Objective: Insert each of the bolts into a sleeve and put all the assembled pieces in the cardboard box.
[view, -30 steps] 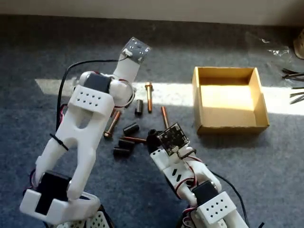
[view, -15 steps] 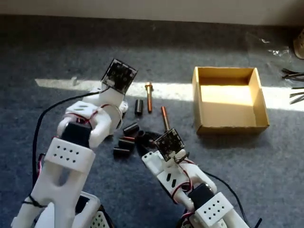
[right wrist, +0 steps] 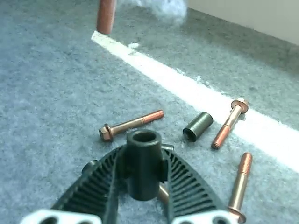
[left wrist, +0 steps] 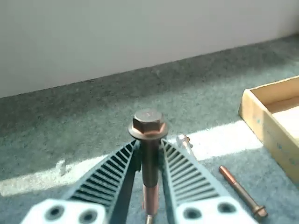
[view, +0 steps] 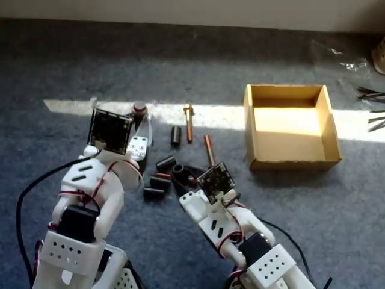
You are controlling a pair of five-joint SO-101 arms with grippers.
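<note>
Left hand (left wrist: 149,143) has pulled back, clamping a bolt (left wrist: 148,127).

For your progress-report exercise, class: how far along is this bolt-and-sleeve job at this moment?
Done: nothing yet; the cardboard box holds no assembled pieces. In hand: the left tool grips a bolt by its shank, and the right tool grips a sleeve; the two are not yet joined. Left: other bolts and sleeves lie loose on the carpet, unassembled.
</note>
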